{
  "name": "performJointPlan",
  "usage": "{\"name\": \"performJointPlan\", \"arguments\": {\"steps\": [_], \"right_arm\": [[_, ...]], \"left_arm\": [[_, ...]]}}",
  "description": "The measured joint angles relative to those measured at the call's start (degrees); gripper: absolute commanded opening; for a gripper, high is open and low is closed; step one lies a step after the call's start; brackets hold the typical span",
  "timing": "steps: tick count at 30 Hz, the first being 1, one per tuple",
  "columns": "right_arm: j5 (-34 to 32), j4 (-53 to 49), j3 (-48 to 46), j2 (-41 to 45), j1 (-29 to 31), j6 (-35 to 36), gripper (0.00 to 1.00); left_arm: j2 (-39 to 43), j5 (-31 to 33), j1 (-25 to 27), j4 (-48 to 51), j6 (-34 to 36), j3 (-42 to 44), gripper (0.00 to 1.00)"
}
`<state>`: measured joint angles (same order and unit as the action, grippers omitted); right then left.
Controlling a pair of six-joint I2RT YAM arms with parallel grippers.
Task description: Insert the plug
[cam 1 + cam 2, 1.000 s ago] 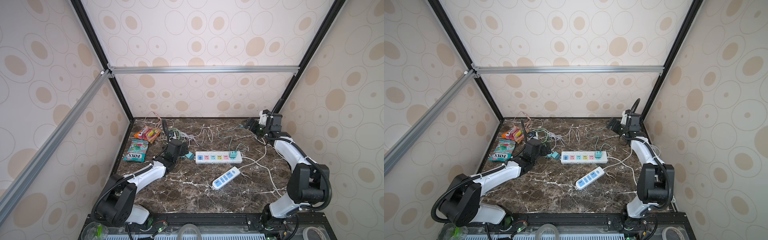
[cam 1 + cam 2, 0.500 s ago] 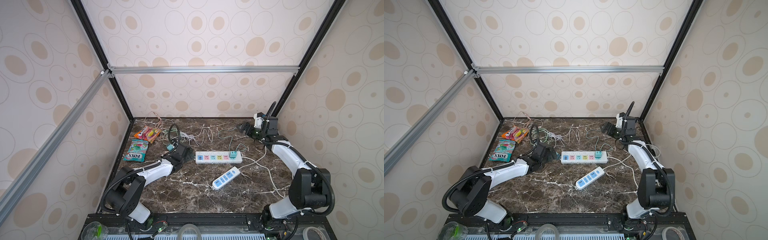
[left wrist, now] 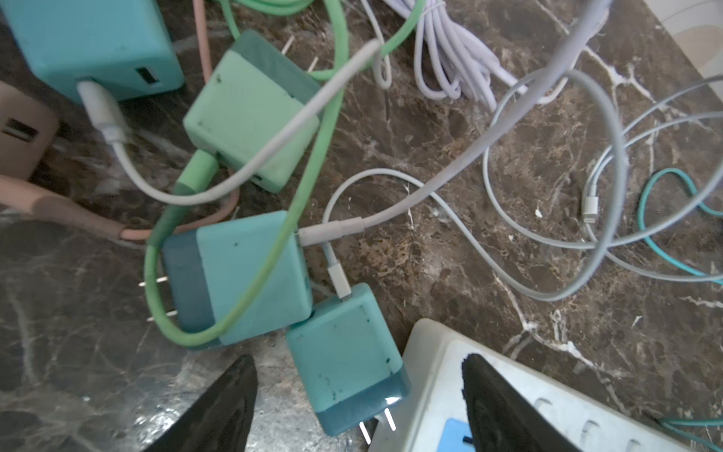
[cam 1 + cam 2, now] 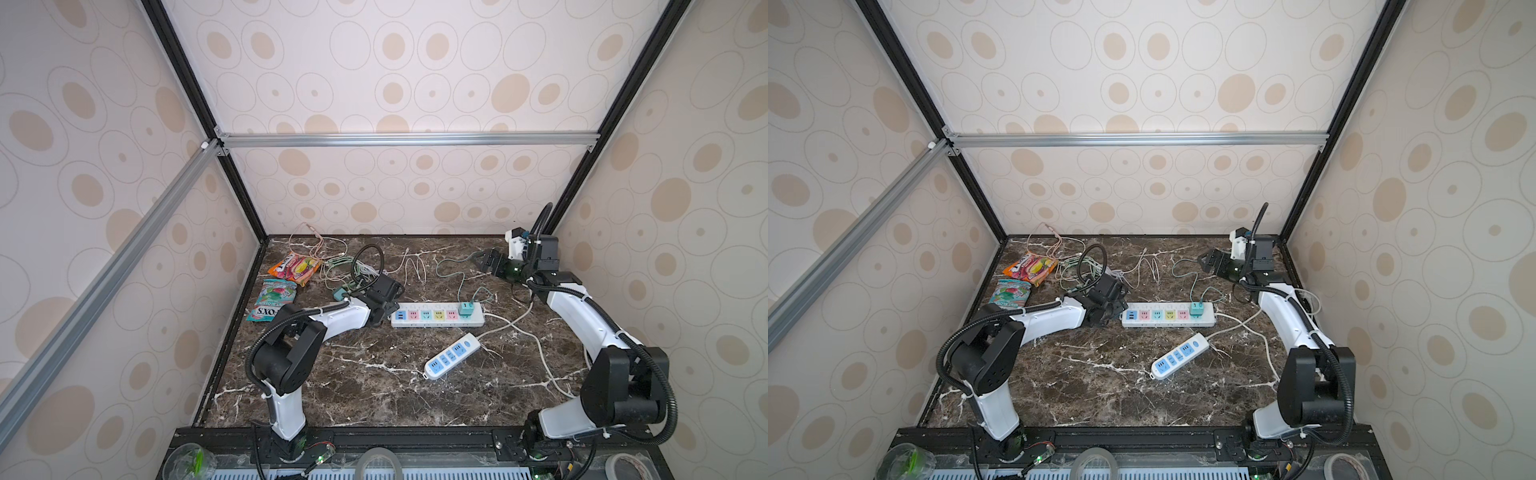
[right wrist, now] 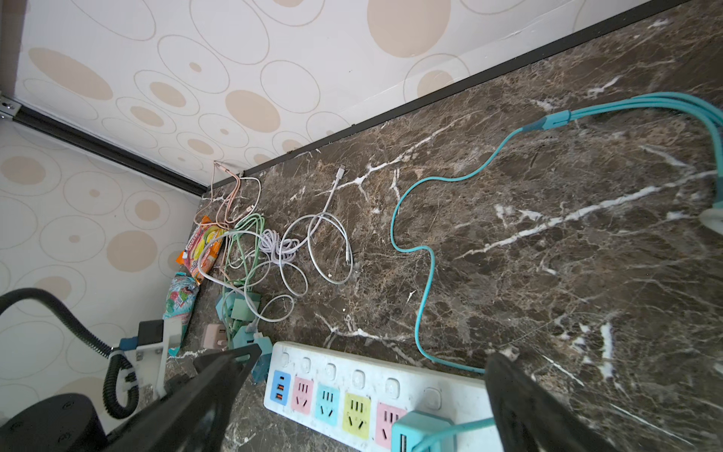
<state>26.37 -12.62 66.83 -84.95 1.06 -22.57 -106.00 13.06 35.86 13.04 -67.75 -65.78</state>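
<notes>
The left jaws are standing apart at the 9 o'clock end of the strip (image 4: 436,316). They are straddling the plug (image 3: 344,360) without visibly touching it, so nothing is gripped yet. The right jaws are hanging wide and empty near 2 o'clock on the table (image 4: 374,386), well apart from the plug. The left arm (image 4: 332,320) is therefore by far the nearer.

Key relation: the plug is lying flat on the table between the left jaws, its long axis running along the arm's reach. Its prongs (image 3: 377,424) are pointing back toward the wrist and ending right at the strip's corner. The jaws are facing its two side faces. The prongs are lying level, not aimed down at a socket, so I judge that a grip and then a turn are needed.

Look: a teal cube with a darker band at the prong end, two flat prongs and dark scuff specks. A white cable (image 3: 336,270) is entering its far face, and a second teal charger (image 3: 242,274) is touching one corner.
</notes>
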Motion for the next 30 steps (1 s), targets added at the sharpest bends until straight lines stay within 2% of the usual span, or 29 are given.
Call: {"name": "performJointPlan", "arguments": {"steps": [8,19,30], "right_arm": [[0.0,-1.88,-0.24,0.02,0.0,2.21,0.99],[0.26,-2.86,-0.31,-0.02,0.0,2.67,0.99],[0.44,-2.89,-0.31,-0.26,0.0,2.27,0.99]], "left_arm": [[-3.74,0.11,-0.07,1.49,-2.29,-1.86,0.7],[-2.86,-0.15,0.33,2.1,-4.13,-0.85,0.68],[-2.49,-0.74,0.96,2.21,-4.72,-0.15,0.58]]}}
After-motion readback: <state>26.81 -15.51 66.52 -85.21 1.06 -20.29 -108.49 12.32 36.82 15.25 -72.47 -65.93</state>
